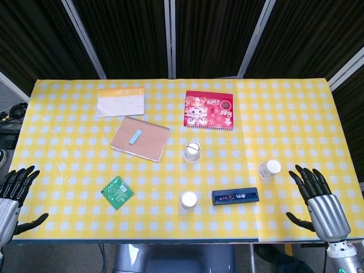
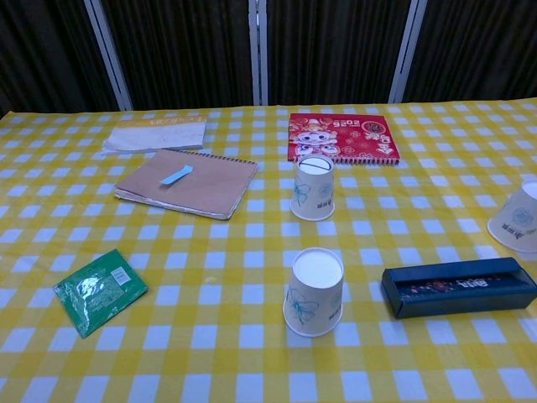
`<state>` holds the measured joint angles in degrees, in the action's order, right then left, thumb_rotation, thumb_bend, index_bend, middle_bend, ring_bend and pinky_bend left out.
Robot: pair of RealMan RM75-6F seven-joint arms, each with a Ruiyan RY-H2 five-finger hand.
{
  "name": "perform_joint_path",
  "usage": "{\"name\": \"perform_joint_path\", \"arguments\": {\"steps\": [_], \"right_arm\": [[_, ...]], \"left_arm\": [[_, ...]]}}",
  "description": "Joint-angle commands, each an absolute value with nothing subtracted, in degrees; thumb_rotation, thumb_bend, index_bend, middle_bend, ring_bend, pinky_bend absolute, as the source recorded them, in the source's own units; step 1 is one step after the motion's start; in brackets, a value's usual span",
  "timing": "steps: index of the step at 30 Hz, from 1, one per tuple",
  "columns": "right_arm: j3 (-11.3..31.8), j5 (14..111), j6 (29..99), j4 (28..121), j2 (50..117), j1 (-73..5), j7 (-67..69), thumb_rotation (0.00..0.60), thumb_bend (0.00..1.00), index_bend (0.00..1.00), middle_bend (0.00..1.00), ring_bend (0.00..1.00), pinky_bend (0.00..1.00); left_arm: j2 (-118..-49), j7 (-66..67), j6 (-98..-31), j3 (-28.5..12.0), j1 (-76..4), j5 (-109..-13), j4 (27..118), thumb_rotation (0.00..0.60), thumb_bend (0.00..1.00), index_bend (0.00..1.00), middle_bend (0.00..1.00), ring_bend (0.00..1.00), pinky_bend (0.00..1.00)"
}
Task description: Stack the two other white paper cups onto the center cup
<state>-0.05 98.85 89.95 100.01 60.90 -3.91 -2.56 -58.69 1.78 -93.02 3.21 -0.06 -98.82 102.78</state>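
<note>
Three white paper cups sit upside down on the yellow checked table (image 1: 74, 187). From the head view, the center cup (image 1: 193, 152) sits in the middle, just below the red calendar (image 1: 209, 109). The near cup (image 1: 188, 201) is closer to the robot, almost straight below the center cup, with a dark box (image 1: 236, 196) beside it. The right cup (image 1: 269, 169) sits off to the robot's right. The right hand (image 1: 318, 199) rests at the table's edge with its fingers spread wide and nothing in it. The right cup is just ahead of that hand and a little toward the middle, so I think this hand is the one to go for it. The left hand (image 1: 14, 193) is at the other edge, fingers spread too and holding nothing. It is well apart from every cup, though the near cup is the closest one to it. A green packet (image 1: 117, 192) lies between that hand and the near cup.

From the chest view, neither hand shows. The near cup (image 2: 314, 290) stands in front, the center cup (image 2: 313, 186) behind it, and the right cup (image 2: 518, 217) leans at the picture's edge, partly cut off. All three stand with their wide mouths down, so each must be lifted and dropped over the center one. The dark box (image 2: 460, 285) lies between the near cup and the right cup.
</note>
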Motion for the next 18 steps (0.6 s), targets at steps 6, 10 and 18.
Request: {"name": "perform_joint_path", "arguments": {"steps": [6, 10, 18], "right_arm": [[0.15, 97.72, 88.79, 99.62, 61.15, -4.26, -2.64, 0.600, 0.00, 0.04, 0.00, 0.00, 0.00], [1.42, 93.87, 83.45, 98.33, 61.01, -6.89, -0.54, 0.600, 0.00, 0.04, 0.00, 0.00, 0.00], [5.49, 85.57, 65.71, 91.73, 61.05, -17.25, 2.85, 0.600, 0.00, 0.09, 0.08, 0.01, 0.09]], "left_arm": [[-58.75, 2.09, -92.44, 3.25, -0.22, -98.76, 102.41, 0.600, 0.00, 0.00, 0.00, 0.00, 0.00], [-58.91, 2.83, -91.87, 3.05, -0.54, -98.63, 102.68, 0.600, 0.00, 0.00, 0.00, 0.00, 0.00], [-59.52, 5.36, -88.62, 0.97, -2.40, -94.67, 103.41, 0.600, 0.00, 0.00, 0.00, 0.00, 0.00]]}}
